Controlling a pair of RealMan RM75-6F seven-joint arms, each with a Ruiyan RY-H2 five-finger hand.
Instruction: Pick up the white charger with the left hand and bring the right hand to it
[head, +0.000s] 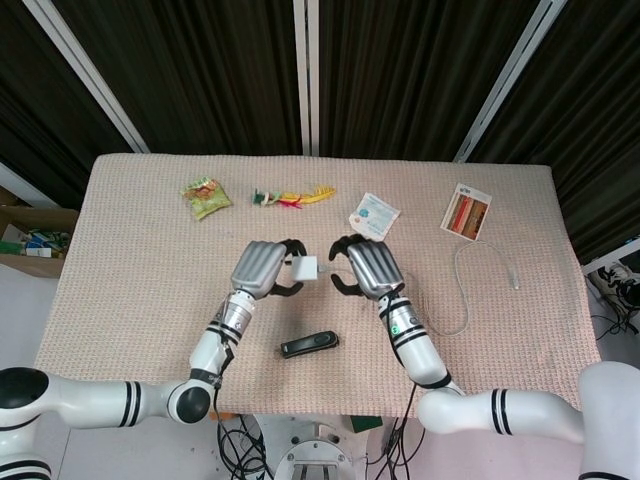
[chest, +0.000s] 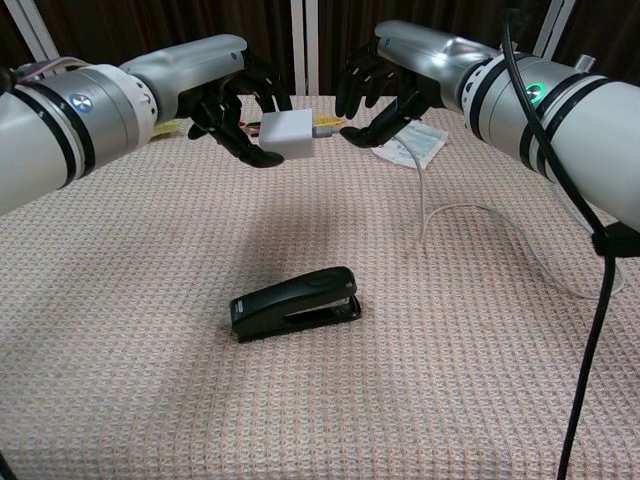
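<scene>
The white charger (chest: 285, 134) (head: 304, 268) hangs above the table, and my left hand (chest: 232, 98) (head: 262, 268) grips it from its left side. A white cable (chest: 470, 212) runs from the charger's right end down to the table. My right hand (chest: 385, 82) (head: 358, 268) hovers just right of the charger with its fingers spread and curved. Its fingertips (chest: 352, 137) sit at the plug end where the cable leaves. Whether they touch the plug is unclear.
A black stapler (chest: 295, 304) (head: 309, 345) lies on the woven tablecloth (chest: 150, 380) below the hands. Further back lie a white packet (head: 374, 216), a striped card (head: 466, 211), a green snack bag (head: 205, 196) and colourful clips (head: 290, 196). The cable loops toward the right edge (head: 465, 290).
</scene>
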